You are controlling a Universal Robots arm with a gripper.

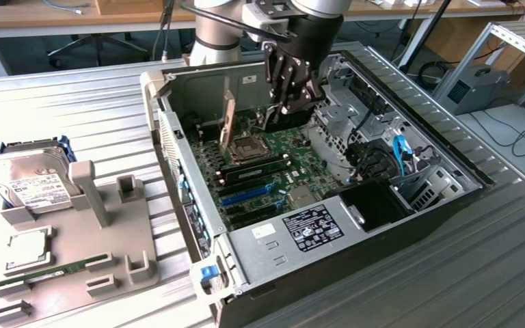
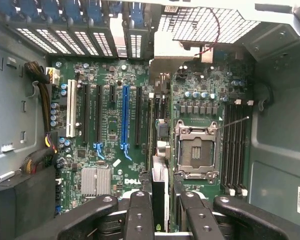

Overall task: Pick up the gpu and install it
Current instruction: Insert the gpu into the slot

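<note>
The gpu (image 2: 159, 192) hangs edge-on between my fingers, a thin dark card whose silver bracket (image 2: 164, 57) points at the case's rear slot openings. My gripper (image 2: 163, 216) is shut on it. The card sits over the motherboard (image 2: 110, 150), between the black expansion slots (image 2: 138, 117) and the open processor socket (image 2: 195, 150). In the exterior view my gripper (image 1: 290, 102) reaches down into the open computer case (image 1: 335, 239), with the gpu (image 1: 275, 123) held upright just above the board. Whether its lower edge touches a slot I cannot tell.
A blue expansion slot (image 2: 124, 120) lies beside the black ones. Cable bundles (image 2: 40, 100) run along one case wall. Outside the case, a grey fixture (image 1: 107, 239) holds a hard drive (image 1: 30, 179), a processor (image 1: 27, 247) and a green memory stick (image 1: 52, 270).
</note>
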